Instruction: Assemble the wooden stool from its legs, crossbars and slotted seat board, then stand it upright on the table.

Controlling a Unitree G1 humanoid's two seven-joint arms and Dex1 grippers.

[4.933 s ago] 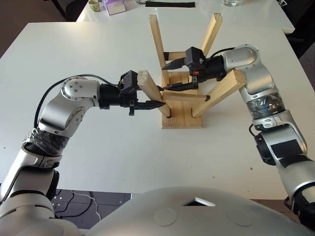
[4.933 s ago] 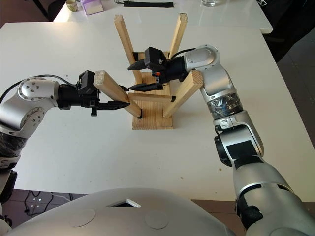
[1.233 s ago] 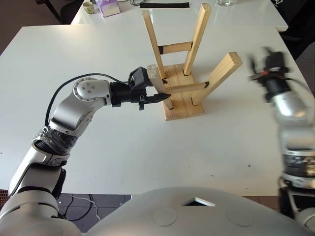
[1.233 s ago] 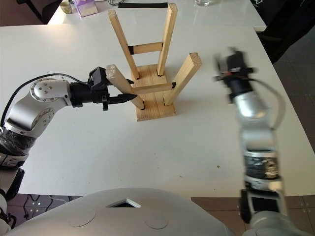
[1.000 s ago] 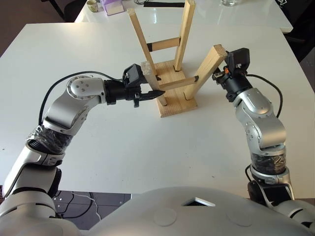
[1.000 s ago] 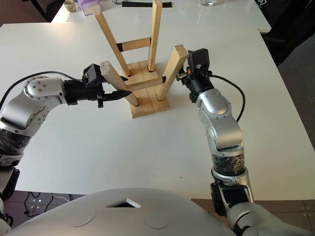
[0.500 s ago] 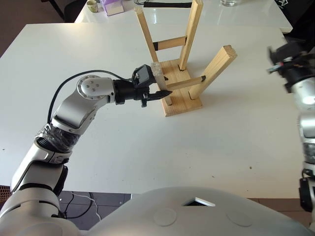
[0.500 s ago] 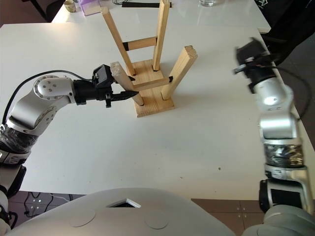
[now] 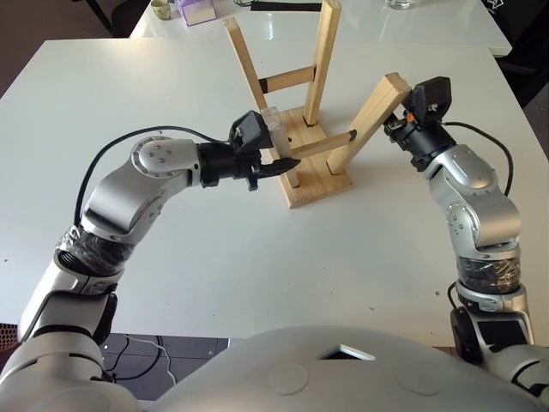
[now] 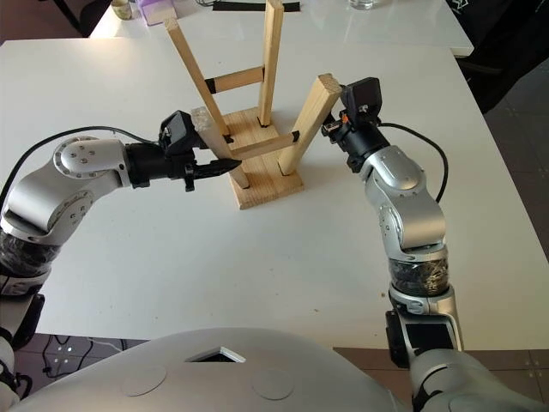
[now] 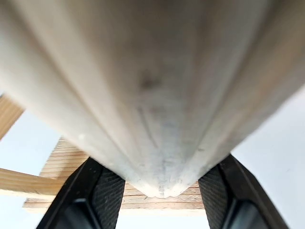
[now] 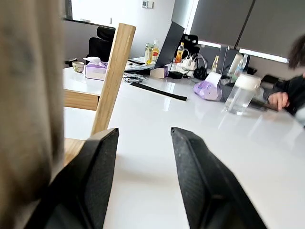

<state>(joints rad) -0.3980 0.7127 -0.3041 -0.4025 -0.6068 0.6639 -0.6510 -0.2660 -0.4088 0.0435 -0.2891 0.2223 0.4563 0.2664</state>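
The wooden stool stands upside down on the white table (image 9: pixel 171 257), its slotted seat board (image 9: pixel 319 184) flat on the surface and its legs pointing up. Crossbars (image 9: pixel 288 79) join the legs. My left gripper (image 9: pixel 276 163) is shut on the near left leg (image 9: pixel 274 129), up near its top end. In the left wrist view that leg (image 11: pixel 152 95) runs between the dark fingers (image 11: pixel 90 195). My right gripper (image 9: pixel 397 125) is open just right of the slanted near right leg (image 9: pixel 369 116), close to its top end. Nothing lies between its fingers (image 12: pixel 97 176).
A second white table (image 9: pixel 429 17) stands behind, with a cup (image 9: pixel 163 9), a purple box (image 9: pixel 199 10) and a black strip (image 9: pixel 287 7). The right wrist view shows a laptop (image 12: pixel 167 45), a clear jar (image 12: pixel 240 93) and a person's hand at the far edge.
My right arm swung out to the right away from the stool, then came back beside the near right leg. The left gripper kept its hold while the stool shifted slightly.
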